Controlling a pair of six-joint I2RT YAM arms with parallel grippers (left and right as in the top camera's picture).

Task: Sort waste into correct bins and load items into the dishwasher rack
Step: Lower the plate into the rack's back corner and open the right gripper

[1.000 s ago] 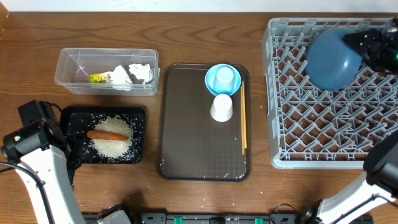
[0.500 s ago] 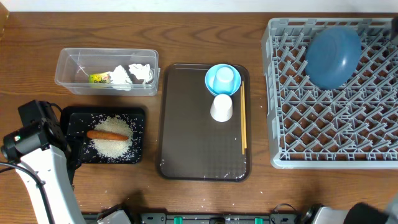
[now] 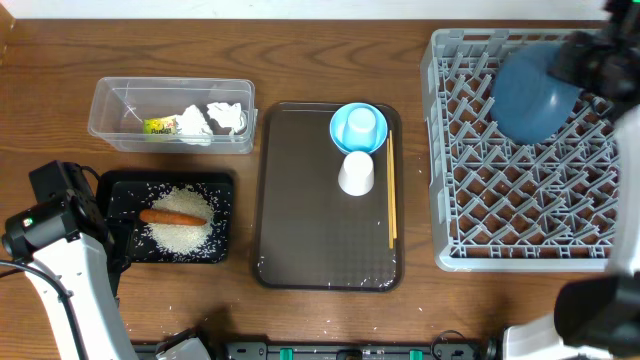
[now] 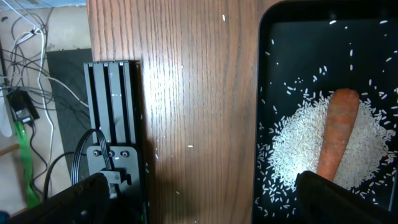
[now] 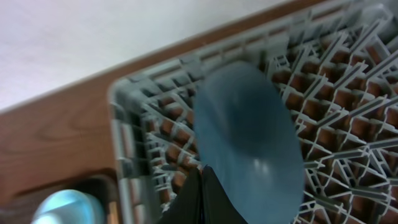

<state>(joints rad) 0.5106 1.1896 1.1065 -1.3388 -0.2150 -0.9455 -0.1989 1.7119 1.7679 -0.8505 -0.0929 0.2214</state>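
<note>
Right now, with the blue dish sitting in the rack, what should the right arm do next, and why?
Probably keep the right gripper, shut beside the dark-blue dish, there to adjust how the dish sits in the rack. The dish rests in the dishwasher rack, while the bowl, the white cup and the chopsticks are not yet loaded.

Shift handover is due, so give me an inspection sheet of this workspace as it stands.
Surface: wooden table, stray rice grains on it.
Job's things: dark-blue dish in dishwasher rack; light-blue bowl, white cup, chopsticks on brown tray; tissues, wrapper in clear tub; rice, carrot in black tray.
Clutter: nothing seen.
End effectors: left end effector open, beside black tray; right end effector shut, over rack by dish.
Cables: wires off the table's edge, by a black mount.
Surroundings: pale wall behind the table.
</note>
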